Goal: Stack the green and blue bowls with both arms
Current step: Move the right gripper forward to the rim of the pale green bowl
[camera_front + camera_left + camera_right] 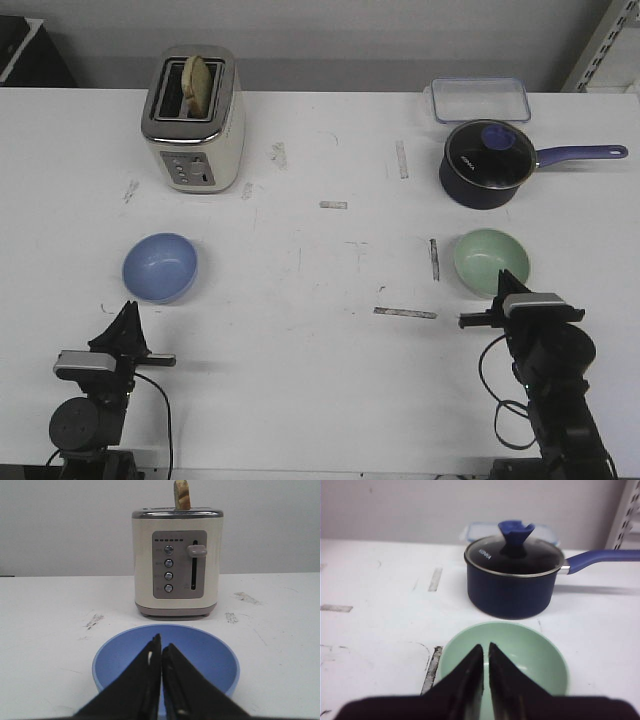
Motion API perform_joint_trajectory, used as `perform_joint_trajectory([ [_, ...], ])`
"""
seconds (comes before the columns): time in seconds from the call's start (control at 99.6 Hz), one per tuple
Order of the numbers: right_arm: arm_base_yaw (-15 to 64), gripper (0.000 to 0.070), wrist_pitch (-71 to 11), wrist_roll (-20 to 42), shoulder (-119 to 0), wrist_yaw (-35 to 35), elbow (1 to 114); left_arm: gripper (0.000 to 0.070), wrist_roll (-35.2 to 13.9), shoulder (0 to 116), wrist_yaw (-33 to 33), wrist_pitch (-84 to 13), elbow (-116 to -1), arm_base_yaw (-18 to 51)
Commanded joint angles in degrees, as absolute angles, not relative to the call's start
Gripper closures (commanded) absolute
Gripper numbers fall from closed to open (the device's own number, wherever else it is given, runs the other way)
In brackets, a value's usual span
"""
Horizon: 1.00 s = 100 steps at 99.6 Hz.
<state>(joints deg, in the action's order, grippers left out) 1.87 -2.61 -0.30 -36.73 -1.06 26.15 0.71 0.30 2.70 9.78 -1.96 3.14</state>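
The light blue bowl sits upright on the white table at front left, also in the left wrist view. My left gripper is shut and empty, just in front of it; in the left wrist view its tips point over the bowl's near rim. The mint green bowl sits at front right, also in the right wrist view. My right gripper is shut and empty at that bowl's near rim; it also shows in the right wrist view.
A cream toaster with bread in its slot stands at back left. A navy saucepan with glass lid and blue handle stands behind the green bowl. A clear lidded container lies at the back. Tape marks dot the table.
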Motion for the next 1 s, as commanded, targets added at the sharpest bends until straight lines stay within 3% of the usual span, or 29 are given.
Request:
perform_joint_trajectory([
  [0.0,1.9,0.0693,-2.2,-0.9,-40.0,-1.1,28.6,0.0699,0.8,0.2,2.6,10.4,-0.7,3.1],
  [0.211,1.9,0.0693,-3.8,-0.9,-49.6,-1.7,35.2,0.0699,0.8,0.2,2.6,10.4,-0.7,3.1],
  [0.432,1.9,0.0692,-22.1,1.0,-61.5,-1.5,49.9,0.0699,0.8,0.2,2.6,10.4,-0.7,3.1],
  [0.743,-2.4,0.0679,-38.2,14.3,-72.1,-1.5,66.5,0.0699,0.8,0.2,2.6,10.4,-0.7,3.1],
  [0.793,-3.9,0.0633,-39.7,15.4,-72.8,-1.7,67.9,0.0699,0.8,0.2,2.6,10.4,-0.7,3.1],
  [0.923,-8.4,0.0382,-41.8,15.6,-73.3,-2.0,68.5,0.0699,0.8,0.2,2.6,10.4,-0.7,3.1],
  [0.994,-11.0,0.0303,-43.8,15.6,-73.4,-2.0,68.5,0.0699,0.8,0.2,2.6,10.4,-0.7,3.1],
])
